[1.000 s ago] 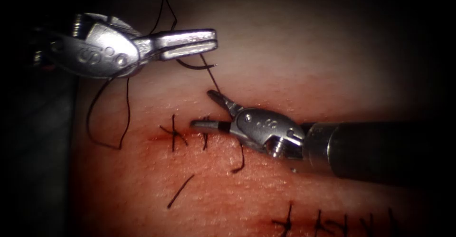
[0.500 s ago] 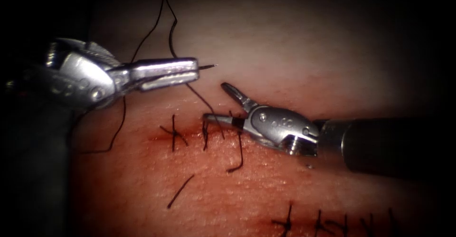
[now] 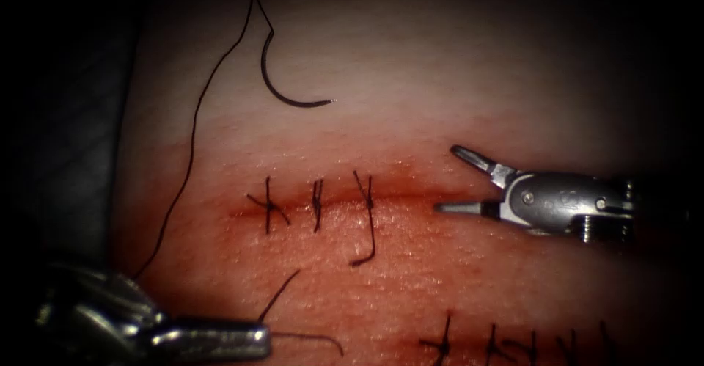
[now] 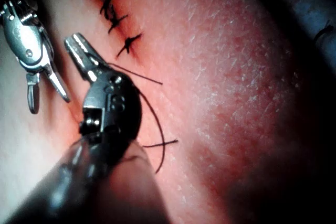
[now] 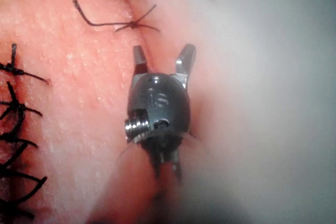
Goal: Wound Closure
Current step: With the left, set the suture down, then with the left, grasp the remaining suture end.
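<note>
Steel curved needle [image 3: 282, 87], lying free on the tissue [image 3: 440, 278], is thin, stiff and slippery, best grasped mid-curve; right tool [image 3: 455, 179] gapes empty, left tool [image 3: 253, 340] is closed on thread [image 3: 192, 138].

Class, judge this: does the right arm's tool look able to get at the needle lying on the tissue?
Probably yes. The right tool holds nothing, jaws open, and the needle lies free on the tissue above the cut, with bare tissue between them.
</note>
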Tool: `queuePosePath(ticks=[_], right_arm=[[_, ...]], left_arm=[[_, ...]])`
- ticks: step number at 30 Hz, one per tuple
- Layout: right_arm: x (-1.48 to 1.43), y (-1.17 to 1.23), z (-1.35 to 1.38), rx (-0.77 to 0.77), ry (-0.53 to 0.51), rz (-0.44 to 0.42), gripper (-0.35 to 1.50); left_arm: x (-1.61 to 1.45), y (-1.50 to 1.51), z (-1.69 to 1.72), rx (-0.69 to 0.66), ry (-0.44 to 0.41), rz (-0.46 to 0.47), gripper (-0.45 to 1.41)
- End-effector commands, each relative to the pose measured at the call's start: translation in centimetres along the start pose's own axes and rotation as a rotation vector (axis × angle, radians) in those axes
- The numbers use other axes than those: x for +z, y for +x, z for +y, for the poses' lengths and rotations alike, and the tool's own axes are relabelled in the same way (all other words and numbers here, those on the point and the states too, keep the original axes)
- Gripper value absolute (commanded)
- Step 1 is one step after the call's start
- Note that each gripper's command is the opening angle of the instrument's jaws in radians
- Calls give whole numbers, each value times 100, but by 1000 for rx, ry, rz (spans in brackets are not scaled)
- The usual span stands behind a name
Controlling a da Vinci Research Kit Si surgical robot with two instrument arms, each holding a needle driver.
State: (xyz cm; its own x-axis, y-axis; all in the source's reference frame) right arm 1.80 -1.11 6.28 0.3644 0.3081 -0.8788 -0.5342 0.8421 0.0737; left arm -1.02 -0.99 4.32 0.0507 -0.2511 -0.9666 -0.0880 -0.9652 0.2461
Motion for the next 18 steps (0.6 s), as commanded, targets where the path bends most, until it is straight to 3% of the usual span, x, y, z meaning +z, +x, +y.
queuePosePath(ticks=[1,4,5,6,7,8,11,12,13,16,18], right_arm=[[9,-5,-3,-10,6,-11,148],[13,-8,-4,-25,33,2,148],[14,-9,-4,-26,42,8,148],[14,-10,-5,-27,43,6,148],[14,-10,-5,-28,47,2,148],[15,-11,-6,-30,52,-4,148],[16,-11,-7,-31,57,-11,148],[16,-11,-7,-31,60,-11,148],[17,-11,-8,-31,67,-9,148],[17,-11,-9,-32,72,-11,148],[17,-11,-10,-33,73,-12,148]], left_arm=[[6,-6,7,-13,-4,12,-45],[6,-9,24,-90,-53,35,-42],[3,-13,32,-168,-98,41,31],[1,-16,36,-243,-126,38,58],[0,-19,38,-290,-149,32,96],[-5,-28,38,-303,-165,-17,123],[-10,-41,32,-385,-117,-121,135],[-14,-52,27,-442,-51,-227,128],[-17,-61,23,-469,-24,-272,123],[-30,-89,4,-557,-19,-287,91],[-38,-114,-14,-588,-10,-300,54]])
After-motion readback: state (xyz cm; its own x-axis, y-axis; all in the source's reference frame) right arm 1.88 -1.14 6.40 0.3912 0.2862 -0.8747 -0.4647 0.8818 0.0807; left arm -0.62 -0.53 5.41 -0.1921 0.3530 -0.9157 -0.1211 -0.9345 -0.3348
